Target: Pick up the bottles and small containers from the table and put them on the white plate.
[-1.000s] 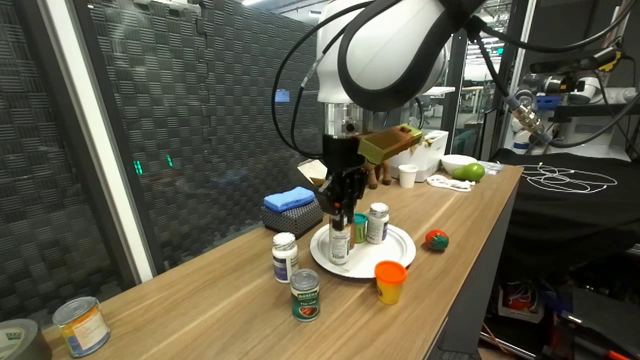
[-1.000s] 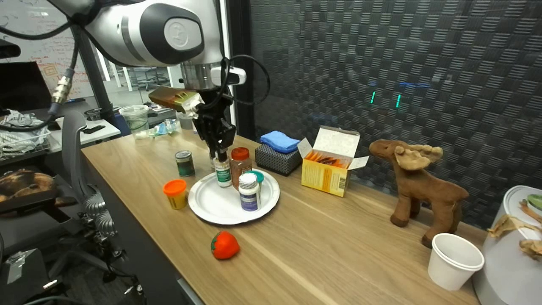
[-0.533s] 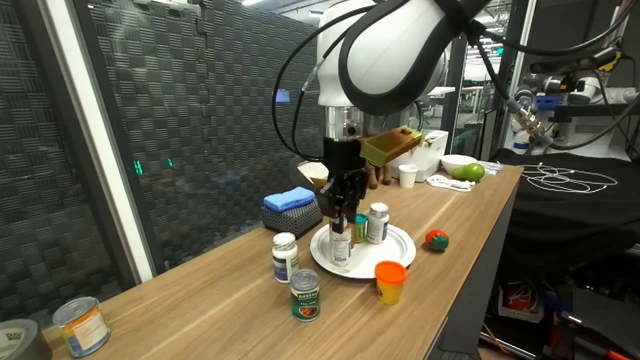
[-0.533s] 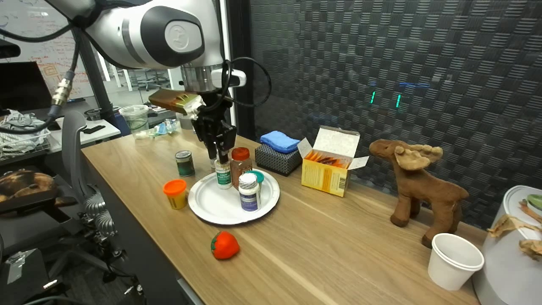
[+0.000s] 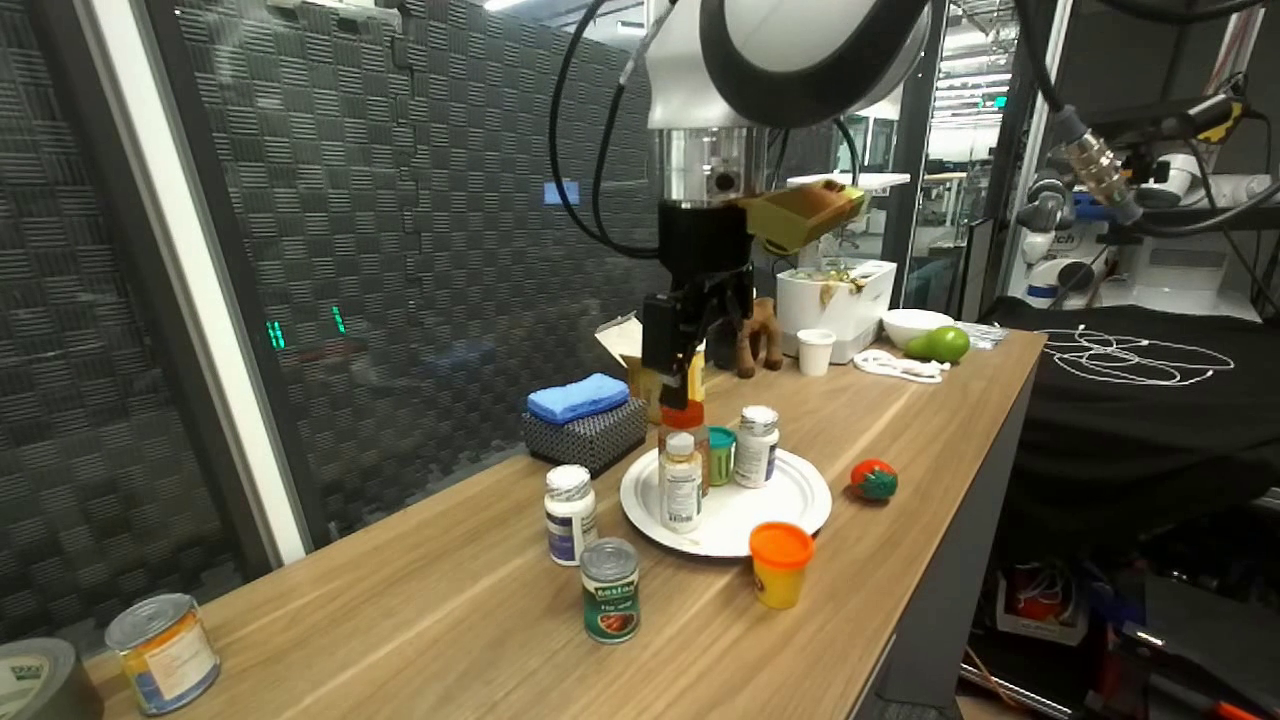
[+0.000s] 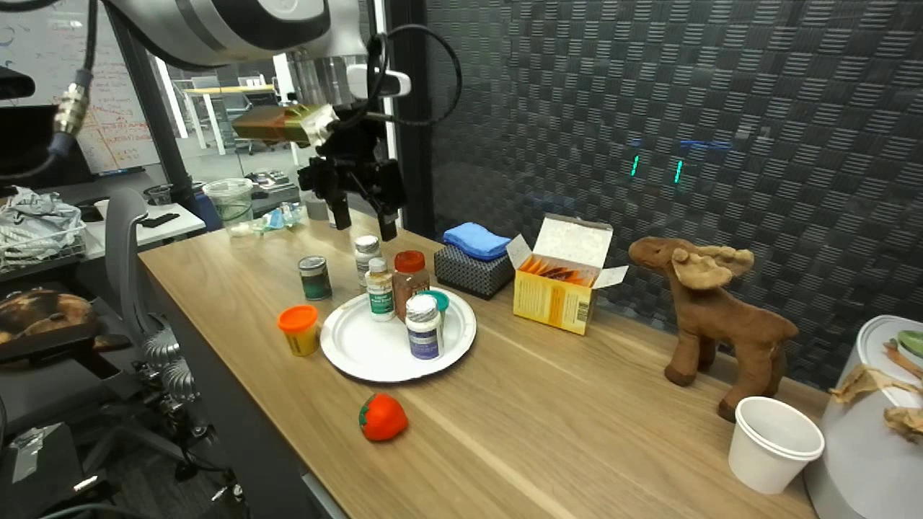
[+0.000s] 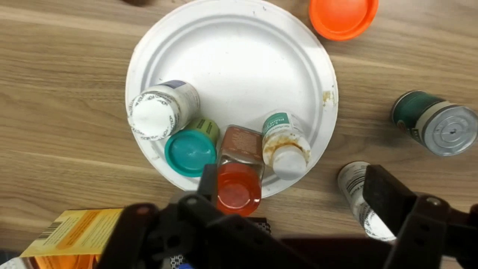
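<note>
On the white plate (image 7: 239, 63) stand a bottle with a green label and white cap (image 6: 381, 294), a red-capped spice bottle (image 7: 239, 186), a teal-lidded jar (image 7: 190, 153) and a white-capped pill bottle (image 5: 756, 450). My gripper (image 6: 365, 227) hangs above the plate's edge, its jaws wide apart and nothing held. In the wrist view its left finger partly covers the red cap, and its right finger (image 7: 386, 198) overlaps a second pill bottle (image 5: 571, 525). That bottle stands on the wooden table (image 5: 450, 620) beside the plate. Close to the plate's rim sits an orange-lidded yellow cup (image 5: 780, 570).
A green-labelled can (image 5: 610, 595) stands near the off-plate pill bottle. Behind the plate are a dark patterned box with a blue cloth (image 6: 476, 241) and a yellow opened carton (image 6: 555, 299). A red toy fruit (image 6: 383, 417) lies in front. Another can (image 5: 165, 660) stands at the far end.
My gripper was around the green-labelled bottle's top on the plate. Its jaws have since opened and it has risen clear; the bottle stays upright on the plate.
</note>
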`<state>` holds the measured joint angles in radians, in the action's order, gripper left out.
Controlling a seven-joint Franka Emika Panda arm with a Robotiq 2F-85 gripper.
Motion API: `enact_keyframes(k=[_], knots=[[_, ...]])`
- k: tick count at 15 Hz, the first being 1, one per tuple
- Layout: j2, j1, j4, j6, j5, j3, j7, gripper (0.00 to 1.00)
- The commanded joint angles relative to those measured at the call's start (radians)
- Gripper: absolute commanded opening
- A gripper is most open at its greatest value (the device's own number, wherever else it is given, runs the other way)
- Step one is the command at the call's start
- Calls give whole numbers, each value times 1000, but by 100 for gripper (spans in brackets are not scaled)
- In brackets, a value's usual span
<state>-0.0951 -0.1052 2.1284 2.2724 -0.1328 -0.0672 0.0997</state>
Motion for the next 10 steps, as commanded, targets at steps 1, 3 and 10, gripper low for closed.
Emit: enact_keyframes(k=[1, 3, 10], knots=[[65, -15, -17, -94, 6, -29, -36, 100], [47, -28, -48, -121, 13, -50, -33, 100], [-71, -74, -153, -73, 14, -96, -9, 100]])
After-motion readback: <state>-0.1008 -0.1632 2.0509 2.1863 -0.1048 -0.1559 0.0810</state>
